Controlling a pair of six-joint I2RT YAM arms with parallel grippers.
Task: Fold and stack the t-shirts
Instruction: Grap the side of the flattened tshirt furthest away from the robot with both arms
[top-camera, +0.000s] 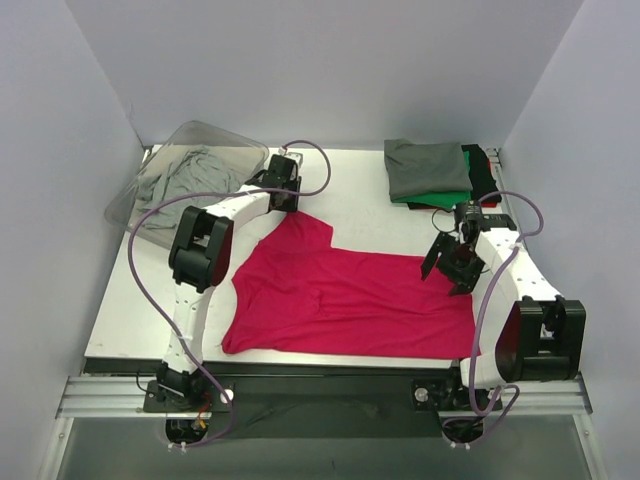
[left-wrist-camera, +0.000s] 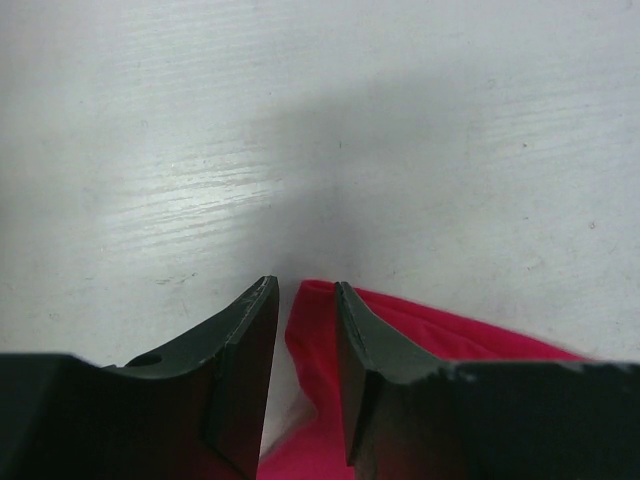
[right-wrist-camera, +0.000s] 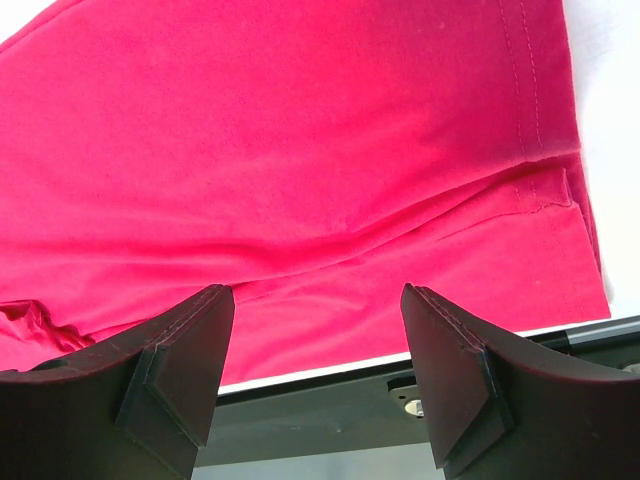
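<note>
Overhead, t-shirts counted: six, told apart by colour.
Overhead, magenta-red t-shirt (top-camera: 350, 300): one, spread flat on the table (top-camera: 370, 210) between the two arms, with its near edge along the table's front edge.
Overhead, stack: four at the far right corner. The dark grey t-shirt (top-camera: 425, 165) is on top, the green t-shirt (top-camera: 440, 198) is under it, the black t-shirt (top-camera: 481, 172) is to the right, and the red t-shirt (top-camera: 493, 153) shows only as a sliver.
Overhead, clear bin (top-camera: 215, 133): one, at the far left, holding the light grey t-shirt (top-camera: 185, 180), which is crumpled.
Overhead, grippers: two. The left gripper (top-camera: 288, 206) is at the magenta-red shirt's far left corner, and the right gripper (top-camera: 447, 272) is over its right edge.
Left wrist, fingers (left-wrist-camera: 245, 340): two, with a narrow gap between them and their tips down near the table.
Left wrist, cloth: a magenta-red fold lies in that gap and under the right-hand finger. I cannot tell whether it is pinched.
Right wrist, right fingers (right-wrist-camera: 180, 370): two, spread wide and holding nothing.
Right wrist, cloth: the magenta-red shirt lies below the fingers with a stitched hem in view, and the table's front edge is just behind the fingers.
</note>
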